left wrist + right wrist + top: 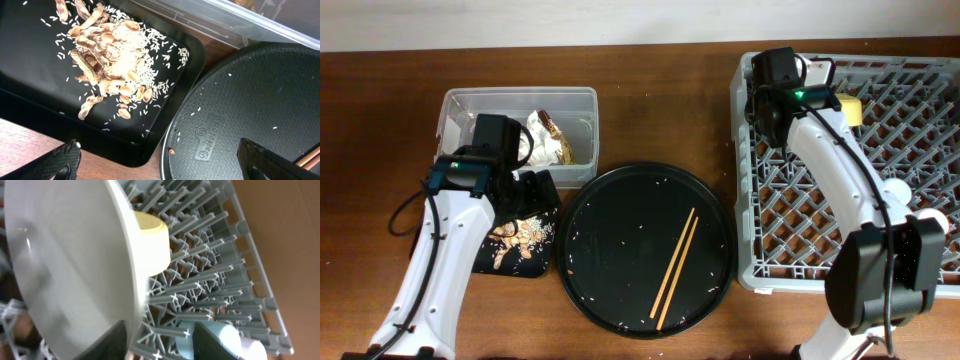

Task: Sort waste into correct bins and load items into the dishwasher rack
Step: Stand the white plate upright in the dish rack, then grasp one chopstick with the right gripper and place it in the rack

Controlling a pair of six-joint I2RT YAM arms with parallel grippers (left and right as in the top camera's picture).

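The clear tub (460,105) at the back left holds white napkins (540,150) and a brown-gold wrapper (558,130). The shallow black tray (30,100) holds food scraps with rice (107,57). My left gripper (170,165) is open and empty, above the right side of this tray. The chopsticks (675,268) lie on the round tray. The grey rack (920,150) holds the upright pale plate (65,265), the yellow bowl (152,237), the blue cup (227,337) and the pink cup (255,350). My right gripper (162,342) is open at the plate's rim.
The large round black tray (610,230) lies in the middle with scattered rice grains on it. It sits between the black tray and the rack. My right arm (840,170) stretches across the rack and partly hides the cups in the overhead view.
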